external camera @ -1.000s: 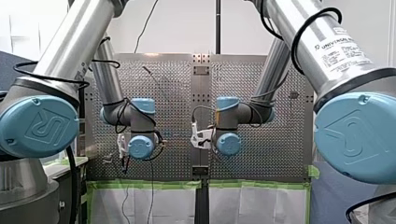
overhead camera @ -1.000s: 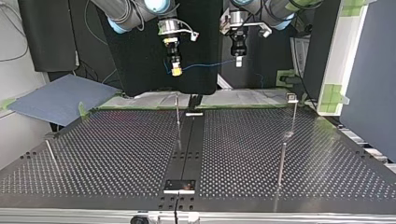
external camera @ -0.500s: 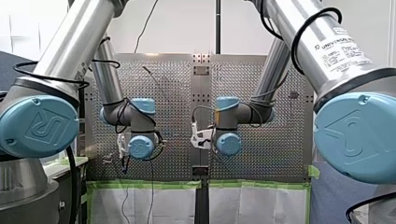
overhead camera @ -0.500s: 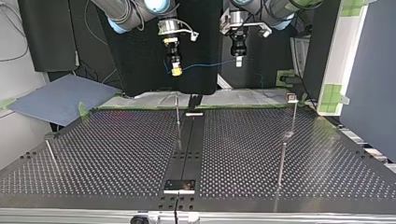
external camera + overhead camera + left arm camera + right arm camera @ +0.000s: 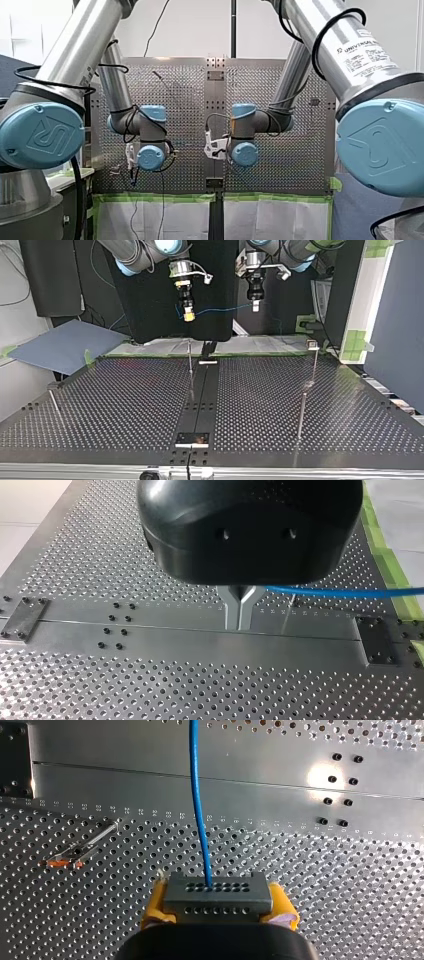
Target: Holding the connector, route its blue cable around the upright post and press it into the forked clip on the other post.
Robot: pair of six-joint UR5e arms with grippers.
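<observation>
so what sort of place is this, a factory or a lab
Probably a robotics lab bench, not a factory line: my left arm and my right arm, both UR5e, over a perforated table with thin upright posts, edged with green tape.

Two grippers point(image 5: 255, 306) point(image 5: 188, 315), one connector point(image 5: 218, 895), one blue cable point(image 5: 197, 795) — and four thin posts point(image 5: 190, 360) on one perforated table point(image 5: 125, 405)

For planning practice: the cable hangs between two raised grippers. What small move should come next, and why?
Probably lower both arms toward the upright post: my right gripper holds the connector, the blue cable spans to my left gripper, all well above it.
</observation>
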